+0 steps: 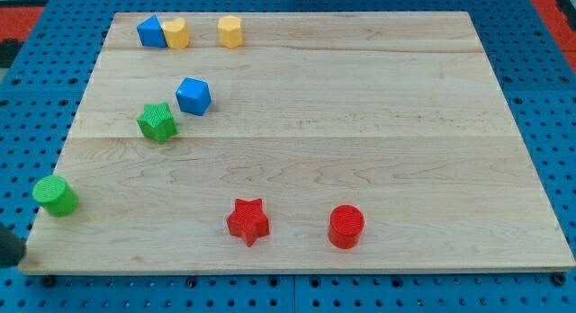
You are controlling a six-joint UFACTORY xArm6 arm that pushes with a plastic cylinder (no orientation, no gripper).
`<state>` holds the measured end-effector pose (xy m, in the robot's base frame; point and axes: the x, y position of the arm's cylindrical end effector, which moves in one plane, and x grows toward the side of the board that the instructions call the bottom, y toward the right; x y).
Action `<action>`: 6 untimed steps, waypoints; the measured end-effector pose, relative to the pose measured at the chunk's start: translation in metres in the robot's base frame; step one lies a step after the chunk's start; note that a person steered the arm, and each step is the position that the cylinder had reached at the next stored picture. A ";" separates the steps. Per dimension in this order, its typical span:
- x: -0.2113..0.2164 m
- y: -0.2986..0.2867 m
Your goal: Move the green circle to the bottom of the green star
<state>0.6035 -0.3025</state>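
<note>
- Camera view: the wooden board (360, 124) fills most of the frame, resting on a blue pegboard (540, 79).
- My tip is not clearly visible; only a dark shape at the view's bottom-left corner, so places relative to it cannot be told, and there is no pincer whose state could be read.
- Green circle (56, 196) sits at the board's left edge, below-left of the green star (157, 122), well apart.
- Blue cube lies just upper-right of the star.
- Red star (247, 221) and red circle (346, 227) sit near the bottom edge.
- Another blue block (150, 31) touches a yellow block (176, 32) at the top; a second yellow block (230, 31) is near them.
</note>
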 end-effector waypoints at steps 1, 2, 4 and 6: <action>-0.067 0.055; -0.116 0.131; -0.068 0.082; -0.135 0.121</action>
